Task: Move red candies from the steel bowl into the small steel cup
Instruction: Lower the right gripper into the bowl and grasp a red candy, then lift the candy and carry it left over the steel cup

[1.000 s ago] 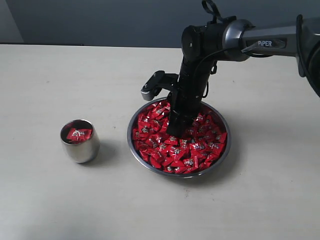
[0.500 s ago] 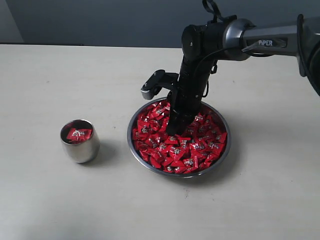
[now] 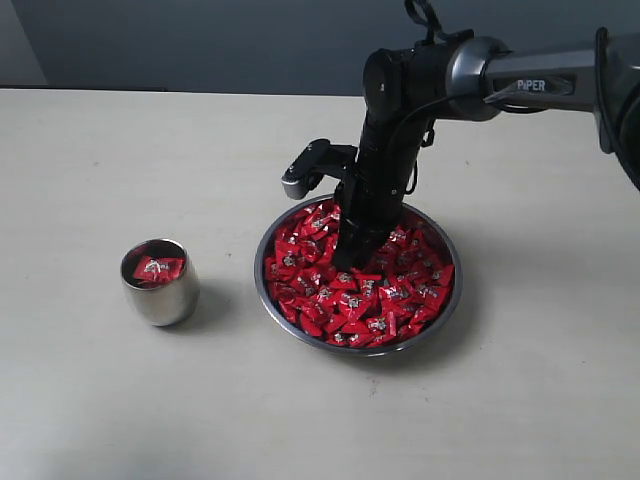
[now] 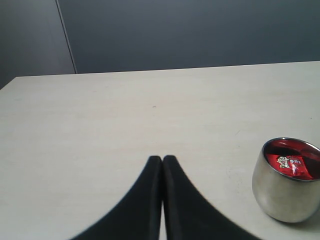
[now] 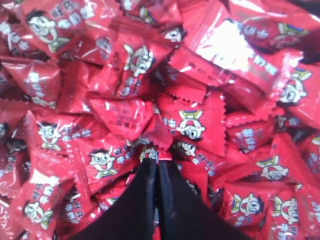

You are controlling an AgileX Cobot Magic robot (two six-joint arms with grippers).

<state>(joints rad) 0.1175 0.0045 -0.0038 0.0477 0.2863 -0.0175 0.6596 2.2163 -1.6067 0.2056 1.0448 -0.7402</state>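
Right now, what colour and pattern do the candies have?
Shiny red candies with a printed cartoon face; clearest in the right wrist view.

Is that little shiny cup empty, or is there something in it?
Not empty. The small steel cup stands upright with a red candy visible inside; how many, cannot tell.

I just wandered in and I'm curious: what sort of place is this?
Probably a robot test bench in a lab: a robot arm works over a pale table by a plain dark wall, with a bowl of red candies and a small cup.
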